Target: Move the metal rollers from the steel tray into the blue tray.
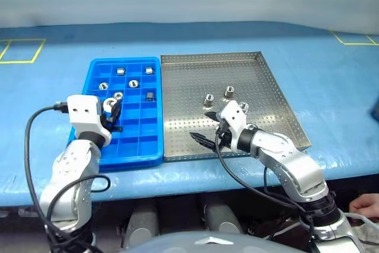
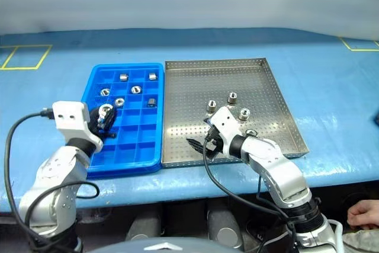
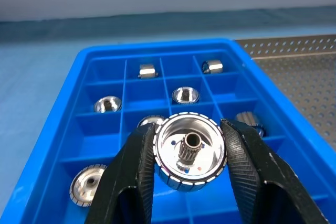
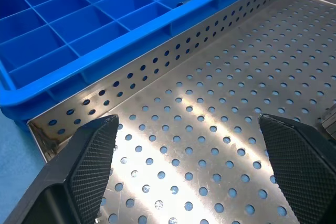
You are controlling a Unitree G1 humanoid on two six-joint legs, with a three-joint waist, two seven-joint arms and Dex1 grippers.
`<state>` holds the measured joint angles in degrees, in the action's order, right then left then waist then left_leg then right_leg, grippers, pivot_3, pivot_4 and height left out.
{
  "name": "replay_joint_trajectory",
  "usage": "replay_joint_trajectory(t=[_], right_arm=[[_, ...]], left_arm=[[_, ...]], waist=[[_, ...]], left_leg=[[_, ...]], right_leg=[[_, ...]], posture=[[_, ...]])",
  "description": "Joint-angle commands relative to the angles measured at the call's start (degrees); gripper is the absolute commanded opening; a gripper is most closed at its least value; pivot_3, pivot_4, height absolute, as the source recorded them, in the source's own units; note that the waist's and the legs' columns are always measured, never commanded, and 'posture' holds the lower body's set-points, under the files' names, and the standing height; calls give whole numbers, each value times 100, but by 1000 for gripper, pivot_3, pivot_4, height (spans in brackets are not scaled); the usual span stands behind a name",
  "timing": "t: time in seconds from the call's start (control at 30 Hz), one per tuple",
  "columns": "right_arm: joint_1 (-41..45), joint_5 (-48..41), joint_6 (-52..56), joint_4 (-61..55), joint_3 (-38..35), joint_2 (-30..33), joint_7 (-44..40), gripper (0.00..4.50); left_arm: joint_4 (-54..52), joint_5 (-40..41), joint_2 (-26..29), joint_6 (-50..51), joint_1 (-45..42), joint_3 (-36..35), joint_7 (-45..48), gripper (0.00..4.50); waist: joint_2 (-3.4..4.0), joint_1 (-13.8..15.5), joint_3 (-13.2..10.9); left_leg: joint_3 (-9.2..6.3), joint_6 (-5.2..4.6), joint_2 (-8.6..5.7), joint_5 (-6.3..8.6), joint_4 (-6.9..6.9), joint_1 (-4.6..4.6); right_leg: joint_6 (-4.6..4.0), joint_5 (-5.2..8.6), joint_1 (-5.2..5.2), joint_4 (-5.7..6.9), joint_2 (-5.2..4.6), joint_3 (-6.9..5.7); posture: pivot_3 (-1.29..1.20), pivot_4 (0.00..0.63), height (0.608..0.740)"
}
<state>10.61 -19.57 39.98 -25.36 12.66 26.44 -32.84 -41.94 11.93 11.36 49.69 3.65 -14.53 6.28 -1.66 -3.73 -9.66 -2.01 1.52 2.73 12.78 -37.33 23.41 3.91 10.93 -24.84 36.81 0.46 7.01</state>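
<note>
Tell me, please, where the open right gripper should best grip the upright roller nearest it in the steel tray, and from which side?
Probably from above, across its round outer wall. That roller stands on end on the steel tray, hollow centre up, so its sides give two opposed curved faces. The right gripper is open and hangs just short of it, with the neighbouring rollers apart.

Silver-white arms, black ribbed pincer fingers [image 3: 131,182]
</note>
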Motion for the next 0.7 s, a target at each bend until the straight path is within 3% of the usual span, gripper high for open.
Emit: replay_joint_trajectory(t=[0.03, 0.37, 0.4, 0.6, 0.7], right_arm=[[116, -14, -84, -69, -5, -41, -67, 4500], [55, -28, -10, -140, 8, -107, -40, 4500], [45, -28, 0, -153, 2, -108, -32, 4500], [-59, -24, 56, -280, -106, -99, 88, 4500], [-113, -15, 65, -325, -165, -91, 167, 4500]], left_arm=[[-315, -58, 5, -1, 215, -22, -109, 1639], [243, -108, -114, -175, 529, 131, -230, 1639], [294, -96, -113, -169, 503, 129, -212, 2362], [380, -65, -28, -251, 184, 98, -113, 4276], [479, -60, 64, -356, -98, 170, 21, 4464]], waist=[[-1, 13, -1], [-1, 16, -1], [-1, 16, -1], [-1, 2, -1], [-1, -16, -1]], left_leg=[[0, 0, 0, 0, -2, 0], [2, 0, 0, 1, 1, 7], [3, 0, 0, 1, 1, 8], [6, 0, 0, 1, 1, 10], [7, 0, 0, 1, 1, 14]], right_leg=[[0, 0, 1, -1, -1, 0], [0, 0, -9, -4, -2, 0], [0, 0, -11, -3, -2, 0], [0, 0, -13, -3, -3, 0], [0, 0, -17, -3, -3, 1]], posture=[[63, 150, 740], [47, 150, 740], [43, 150, 740], [13, 150, 740], [-5, 150, 740]])
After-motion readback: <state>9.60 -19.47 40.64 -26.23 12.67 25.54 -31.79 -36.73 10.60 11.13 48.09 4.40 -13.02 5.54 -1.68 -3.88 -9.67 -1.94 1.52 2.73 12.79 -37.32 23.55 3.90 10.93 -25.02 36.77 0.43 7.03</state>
